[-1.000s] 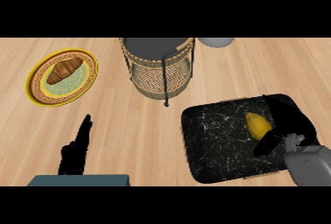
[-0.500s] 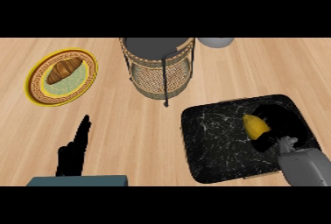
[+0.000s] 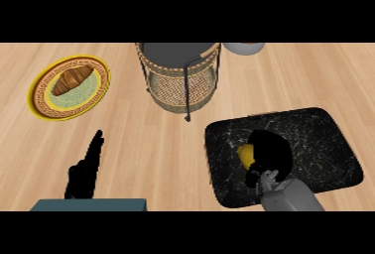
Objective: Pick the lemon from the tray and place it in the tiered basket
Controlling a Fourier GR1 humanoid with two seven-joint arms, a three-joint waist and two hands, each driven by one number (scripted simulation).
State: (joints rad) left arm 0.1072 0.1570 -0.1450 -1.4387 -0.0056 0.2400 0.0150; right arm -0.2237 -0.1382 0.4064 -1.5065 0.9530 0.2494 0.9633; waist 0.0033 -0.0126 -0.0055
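On the tray (image 3: 322,144): my right hand (image 3: 268,154) curls round the lemon (image 3: 247,154).
Lemon: yellow, mostly hidden.
Left hand (image 3: 84,171): open, resting.

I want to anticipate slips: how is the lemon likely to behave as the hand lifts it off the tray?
The lemon looks rounded and smooth, so it may roll if released on the flat black tray. It seems small beside the right hand curled over it, so probably light and rigid.

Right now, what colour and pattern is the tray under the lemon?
Black with pale marble-like veining, seen in the head view: tray.
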